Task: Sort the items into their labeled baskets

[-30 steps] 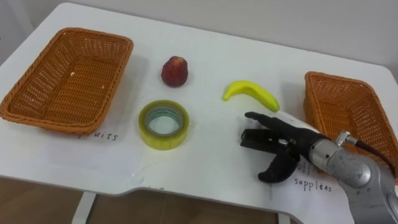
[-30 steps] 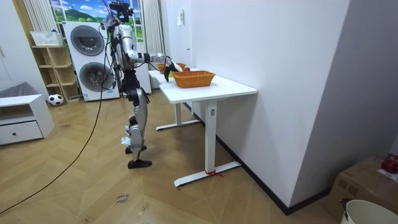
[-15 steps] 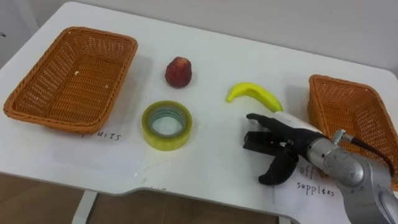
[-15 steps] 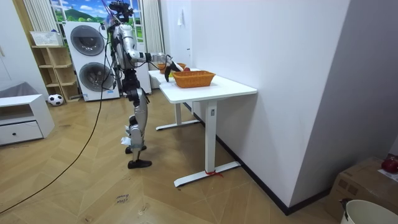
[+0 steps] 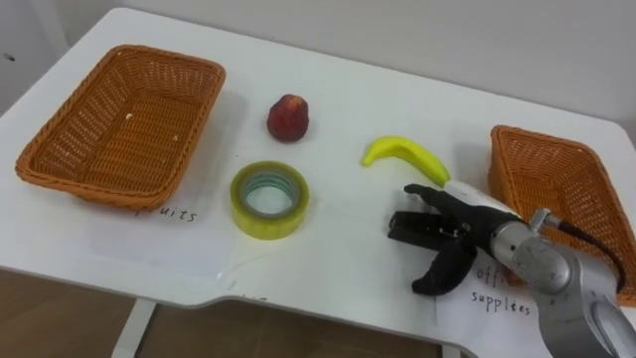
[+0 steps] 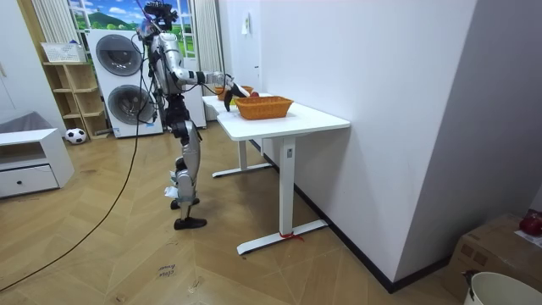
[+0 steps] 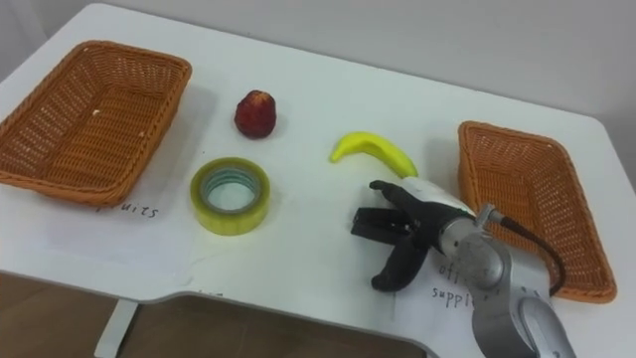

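Two wicker baskets, both empty, on a white table (image 5: 338, 264); landmark for these notes is the yellow tape roll (image 5: 268, 228), lying flat near the table's front edge.

Left basket (image 5: 119, 124) sits left of the roll and a little behind it, apart from it; a handwritten paper label (image 5: 164, 215) lies in front of that basket, just left of the roll.

Red apple (image 5: 287, 117) stands behind the roll, near it, not touching.

Banana (image 5: 404, 157) lies right of the roll and slightly behind, curved side up, alone on the tabletop.

Right basket (image 5: 556, 189) is far right of the roll, well apart, at the table's far side edge; a second paper label (image 5: 497, 296) lies in front of it, partly under the arm.

Right hand (image 5: 465, 231) is right of the roll, in front of the banana and just short of it; fingers (image 5: 412, 227) stretched out toward the roll, thumb hanging down, nothing held; whether it touches the tabletop cannot be told.

Room view: robot stands upright at the table's long side, arm reaching over the top; washing machines (image 6: 118, 63) behind it.
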Robot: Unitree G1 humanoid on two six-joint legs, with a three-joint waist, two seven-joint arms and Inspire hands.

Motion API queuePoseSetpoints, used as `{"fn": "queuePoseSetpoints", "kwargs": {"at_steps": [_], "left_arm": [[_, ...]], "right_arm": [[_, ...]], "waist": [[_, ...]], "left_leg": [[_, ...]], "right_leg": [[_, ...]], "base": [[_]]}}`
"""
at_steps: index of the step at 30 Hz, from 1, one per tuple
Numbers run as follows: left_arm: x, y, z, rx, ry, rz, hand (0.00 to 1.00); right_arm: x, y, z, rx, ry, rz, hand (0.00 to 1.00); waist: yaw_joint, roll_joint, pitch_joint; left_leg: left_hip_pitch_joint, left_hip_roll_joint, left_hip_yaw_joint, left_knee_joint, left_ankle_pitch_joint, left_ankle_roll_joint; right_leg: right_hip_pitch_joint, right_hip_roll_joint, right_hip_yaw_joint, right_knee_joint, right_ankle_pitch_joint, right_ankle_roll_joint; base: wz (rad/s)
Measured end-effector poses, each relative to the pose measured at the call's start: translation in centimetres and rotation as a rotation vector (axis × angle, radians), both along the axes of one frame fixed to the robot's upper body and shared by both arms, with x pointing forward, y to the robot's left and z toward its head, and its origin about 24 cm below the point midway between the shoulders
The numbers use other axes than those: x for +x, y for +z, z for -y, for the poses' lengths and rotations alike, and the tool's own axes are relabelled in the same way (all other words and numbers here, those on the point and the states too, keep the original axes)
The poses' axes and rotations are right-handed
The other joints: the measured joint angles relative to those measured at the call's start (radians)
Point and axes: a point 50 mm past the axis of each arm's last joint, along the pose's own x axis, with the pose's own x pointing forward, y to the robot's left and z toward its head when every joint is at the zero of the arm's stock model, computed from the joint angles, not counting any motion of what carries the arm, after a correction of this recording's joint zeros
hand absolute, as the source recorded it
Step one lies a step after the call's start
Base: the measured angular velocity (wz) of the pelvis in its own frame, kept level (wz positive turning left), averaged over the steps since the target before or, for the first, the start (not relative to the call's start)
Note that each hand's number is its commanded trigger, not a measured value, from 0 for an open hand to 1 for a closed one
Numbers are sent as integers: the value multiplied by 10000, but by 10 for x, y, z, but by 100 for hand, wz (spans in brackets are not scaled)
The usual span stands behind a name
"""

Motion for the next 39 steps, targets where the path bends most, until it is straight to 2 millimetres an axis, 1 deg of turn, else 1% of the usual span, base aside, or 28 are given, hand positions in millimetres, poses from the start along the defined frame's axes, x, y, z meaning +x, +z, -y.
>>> {"fn": "queuePoseSetpoints", "kwargs": {"at_steps": [7, 17, 21, 33, 34, 35, 39], "left_arm": [[1, 0, 0, 13, 11, -4, 0], [1, 0, 0, 76, 50, -95, 0], [2, 0, 0, 97, 31, -79, 0], [3, 1, -2, 396, 135, -93, 0], [2, 1, -2, 450, 158, -106, 0], [3, 1, -2, 484, 170, -103, 0], [1, 1, -4, 565, 224, -247, 0]], "right_arm": [[2, 2, -2, 1, 60, 55, 0], [4, 1, -3, 53, -14, -51, 0], [6, 1, -5, 101, 56, -118, 0], [8, -4, -7, 143, 6, -590, 0], [8, -6, -7, 134, 10, -682, 66], [8, -5, -7, 127, 21, -717, 100], [9, -6, -8, 90, 33, -891, 100]], "waist": [[-8, -28, 29], [-23, -30, 35], [-19, -48, 44], [10, -59, 35], [10, -62, 32], [12, -67, 28], [22, -97, 6]], "left_leg": [[-5, 0, -1, -42, -1, 1], [-5, 6, 2, -53, -1, 0], [-8, 15, 2, -51, -2, -1], [152, 16, -7, -109, -3, -1], [183, 16, -14, -120, -3, -1], [185, 16, -13, -124, -3, -2], [185, 16, -102, -111, -2, -2]], "right_leg": [[-22, 3, -5, -8, 0, 0], [-21, 12, -16, -13, 0, 0], [-21, 10, -162, -15, 0, 0], [92, 12, -161, -18, 0, 0], [124, 12, -165, -19, 0, 0], [127, 12, -168, -18, 0, 0], [148, 13, -217, -18, 0, 0]], "base": [[0], [0], [0], [0], [0], [0], [2]]}}
